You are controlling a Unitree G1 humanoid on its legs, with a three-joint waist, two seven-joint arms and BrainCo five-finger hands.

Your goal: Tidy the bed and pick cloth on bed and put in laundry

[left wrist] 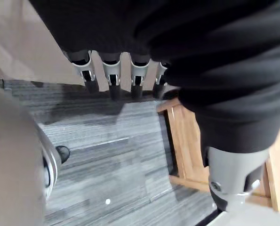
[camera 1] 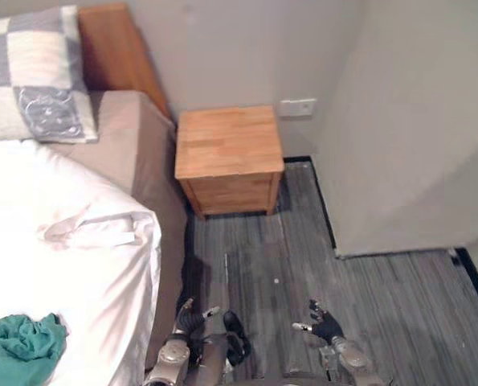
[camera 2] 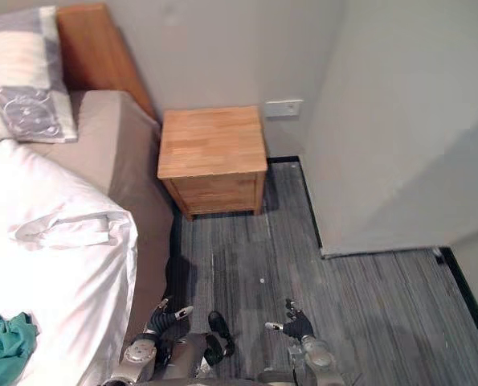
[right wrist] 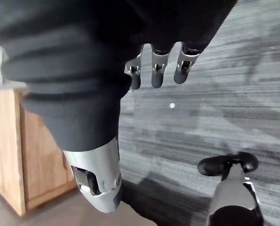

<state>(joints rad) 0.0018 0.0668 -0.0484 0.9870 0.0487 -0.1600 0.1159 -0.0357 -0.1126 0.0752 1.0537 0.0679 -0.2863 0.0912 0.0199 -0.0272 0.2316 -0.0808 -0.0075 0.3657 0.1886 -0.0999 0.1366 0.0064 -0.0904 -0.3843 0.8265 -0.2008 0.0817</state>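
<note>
Hovering empty above the grey floor (camera 1: 391, 305) with fingers loosely spread, left hand (camera 1: 192, 315) beside the bed (camera 1: 146, 161), right hand (camera 1: 325, 324) apart to its right, teal cloth (camera 1: 22, 342) crumpled on the white duvet (camera 1: 78, 273) well to the left hand's left, wooden nightstand (camera 1: 229, 153) ahead.

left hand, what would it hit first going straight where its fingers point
Way looks free over the floor; the left hand points mostly down toward the grey floor, probably the first thing met, though depth is unclear.
</note>
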